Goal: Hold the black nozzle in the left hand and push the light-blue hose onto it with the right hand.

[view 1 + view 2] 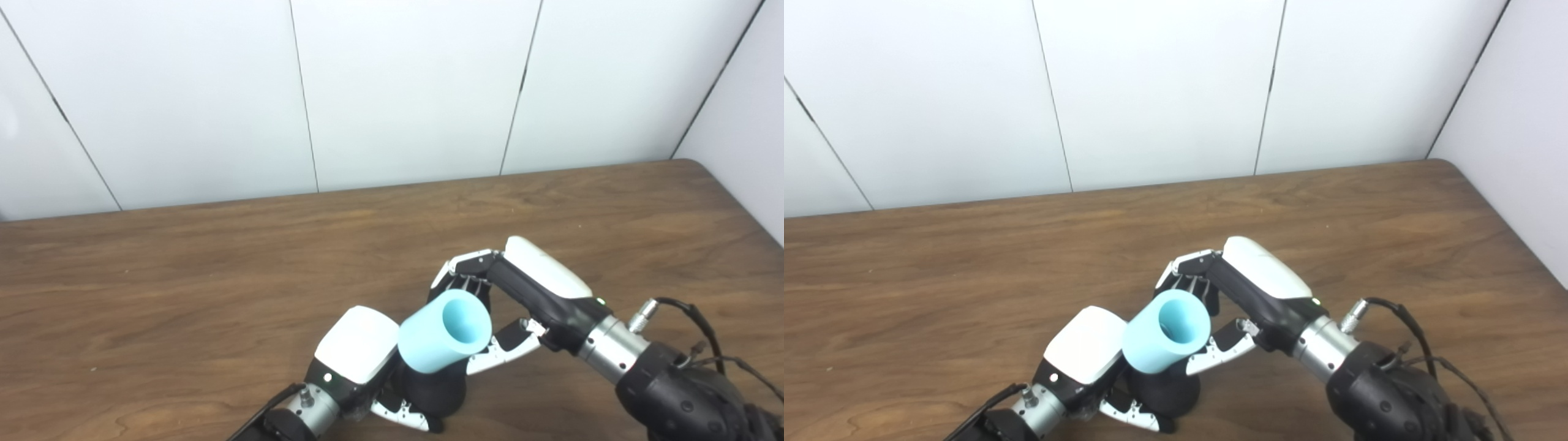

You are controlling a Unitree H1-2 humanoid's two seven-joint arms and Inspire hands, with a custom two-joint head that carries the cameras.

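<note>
Over the brown table [184,275], the right hand [520,288] wraps around the light-blue hose [444,331], which sits on top of the black nozzle [435,392]. The left hand [361,361] grips that nozzle from the side.

Wooden table [184,275], dark brown grain running left to right, rounded far-right corner. Behind it, white panelled wall [404,86] with thin dark seams, vertical and slanted. A second white wall [747,122] meets it at right.
</note>
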